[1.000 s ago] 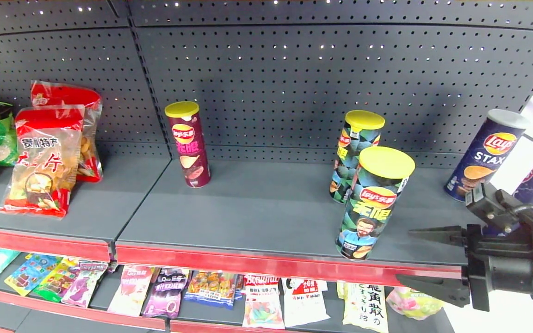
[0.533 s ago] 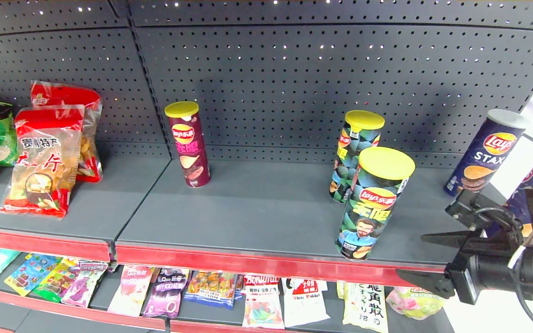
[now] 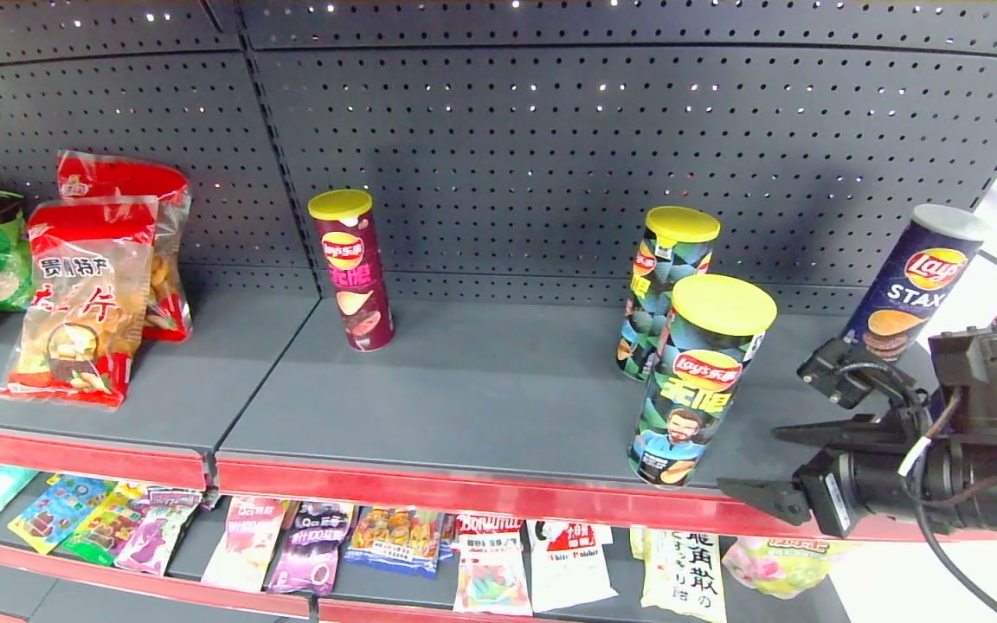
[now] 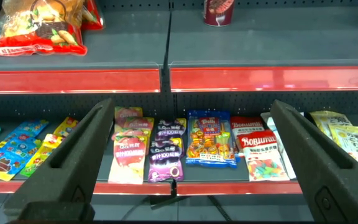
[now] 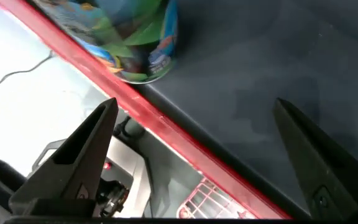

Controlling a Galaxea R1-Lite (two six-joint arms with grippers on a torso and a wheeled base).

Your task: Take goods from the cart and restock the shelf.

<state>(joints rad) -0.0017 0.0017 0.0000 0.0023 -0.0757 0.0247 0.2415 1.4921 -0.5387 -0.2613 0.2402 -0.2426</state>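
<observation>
By shelf edge point(image 3: 464, 490), right fingers point(image 3: 758, 499) apart

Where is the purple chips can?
In the head view, the purple can stands upright left of centre on the shelf, between the red snack bags and green cans.

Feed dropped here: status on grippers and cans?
Right gripper open, empty, beside front green can at shelf edge. Left gripper open, empty, facing lower shelf. Nothing blocking.
</observation>
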